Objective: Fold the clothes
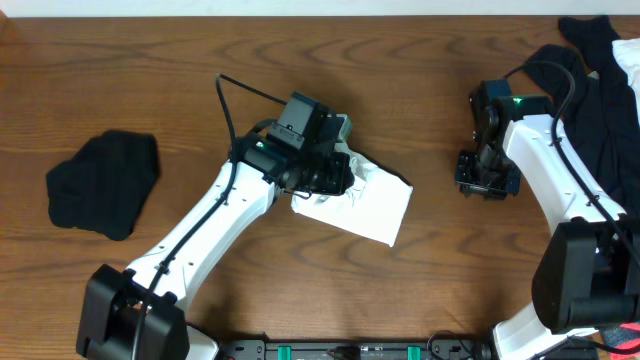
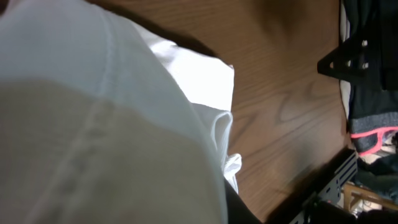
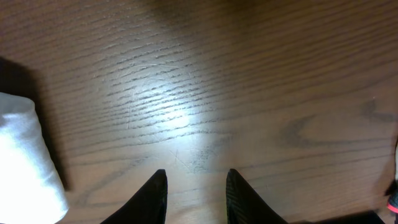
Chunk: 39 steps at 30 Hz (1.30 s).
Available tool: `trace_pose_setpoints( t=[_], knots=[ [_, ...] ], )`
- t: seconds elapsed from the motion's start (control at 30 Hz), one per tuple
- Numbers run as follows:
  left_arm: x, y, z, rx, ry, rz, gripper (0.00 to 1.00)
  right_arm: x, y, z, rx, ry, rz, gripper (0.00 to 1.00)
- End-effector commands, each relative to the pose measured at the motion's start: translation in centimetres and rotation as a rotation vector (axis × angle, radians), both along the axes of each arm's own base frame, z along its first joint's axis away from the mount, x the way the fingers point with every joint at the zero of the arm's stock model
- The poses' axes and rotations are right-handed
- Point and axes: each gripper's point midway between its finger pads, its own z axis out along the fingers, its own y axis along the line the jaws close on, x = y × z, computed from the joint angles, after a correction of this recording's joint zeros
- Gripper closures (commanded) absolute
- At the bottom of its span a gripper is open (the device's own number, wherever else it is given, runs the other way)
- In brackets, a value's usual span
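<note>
While the white T-shirt (image 1: 370, 210) lies as a small folded bundle near the middle of the table (image 1: 400, 60), its edges are uneven and a rumpled flap rises at its upper left side. The left gripper (image 1: 330, 178) is above that upper left part. In the left wrist view white fabric with a stitched seam fills about the left half, so the jaws are hidden, and whether they are parted or clamping the cloth cannot be told. The right gripper (image 1: 485, 180) hangs just right of the shirt, apart from it, over bare wood. In the right wrist view its two dark fingers (image 3: 155, 193) stand a modest way apart with nothing between them, and a rounded edge of the white cloth shows at the left border. Farther out, a black garment (image 1: 105, 185) lies crumpled on the left side of the table, well apart from the shirt. A heap of clothes (image 1: 585, 45), black with some white, lies at the far right corner beside the right arm.
</note>
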Motion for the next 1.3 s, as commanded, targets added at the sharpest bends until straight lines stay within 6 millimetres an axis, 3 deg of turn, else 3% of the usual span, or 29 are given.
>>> trace_pose_setpoints(
  t=[0.0,0.47,0.57,0.67,0.8,0.93,1.1,1.17,1.27],
  knots=[
    [0.5,-0.3,0.8,0.004,-0.036,0.023,0.84,0.3,-0.3,0.3,-0.007,-0.011,0.007,0.70],
    [-0.5,-2.7,0.7,-0.013,-0.058,-0.039,0.78,0.3,-0.1,0.3,0.008,-0.010,0.005,0.70],
    [-1.6,-4.7,-0.3,-0.024,-0.043,-0.097,0.78,0.3,-0.1,0.3,0.008,-0.011,0.005,0.70],
    [-4.0,-7.7,-1.2,-0.063,-0.008,-0.202,0.74,0.5,0.0,0.3,0.009,-0.018,0.005,0.70],
    [-5.2,-8.7,-1.2,-0.061,-0.039,-0.275,0.68,0.5,0.0,0.3,0.008,-0.017,0.005,0.69],
    [-4.8,-7.8,0.3,-0.074,-0.059,-0.252,0.67,0.5,0.0,0.3,0.008,-0.018,0.005,0.69],
    [-3.6,-4.7,3.8,-0.098,-0.114,-0.182,0.67,0.6,0.5,0.2,0.043,-0.021,0.022,0.68],
    [-2.7,-2.5,5.2,-0.080,-0.156,-0.131,0.67,1.1,2.8,0.2,0.182,-0.040,0.138,0.74],
    [-0.4,2.2,6.3,0.014,-0.225,0.022,0.67,1.6,9.1,1.8,0.558,-0.128,0.403,0.76]
  ],
)
